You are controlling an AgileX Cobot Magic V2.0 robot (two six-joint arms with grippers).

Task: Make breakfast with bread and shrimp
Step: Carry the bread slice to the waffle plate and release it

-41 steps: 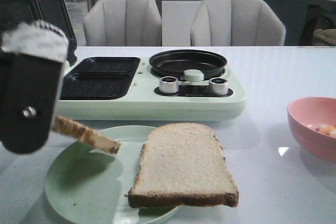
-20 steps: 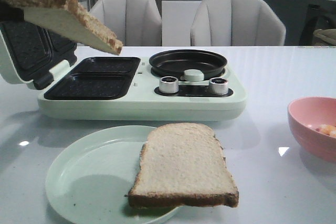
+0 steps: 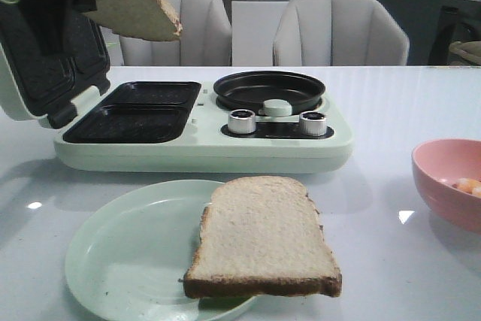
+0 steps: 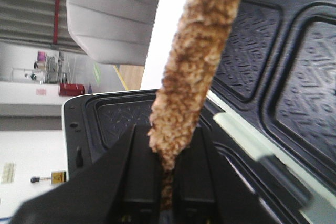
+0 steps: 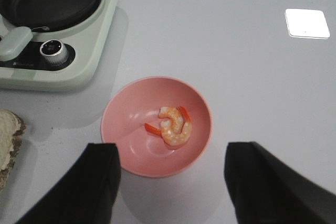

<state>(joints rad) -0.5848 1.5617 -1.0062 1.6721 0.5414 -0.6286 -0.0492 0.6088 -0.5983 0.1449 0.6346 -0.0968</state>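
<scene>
Holding one bread slice (image 3: 135, 7) by its edge, your left gripper (image 4: 167, 166) has its fingers clamped on the crust, as the left wrist view shows. That slice hangs high at the far left, above the open lid (image 3: 45, 65) of the mint-green breakfast maker (image 3: 203, 144). What the next move turns on, as I judge it: the two dark sandwich wells (image 3: 139, 110) lie below the slice and a little nearer and to the right of it. The slice's free corner already points right and downward toward them. You would bring it down and rightward, laying its flat face level so its long side runs along a well, not across the divider.

The second bread slice (image 3: 259, 238) lies flat on the pale green plate (image 3: 113, 261) at the near centre, overhanging the plate's right rim, well apart from either gripper.

Your right gripper (image 5: 173, 182) hangs with fingers spread wide over the pink bowl (image 5: 126, 129) at the near right, gripping nothing. Two curled shrimp (image 5: 173, 125) are visible in that bowl, directly beneath the gap between the fingers. So the right arm is plainly the nearer one for the shrimp, the left for the wells.
</scene>
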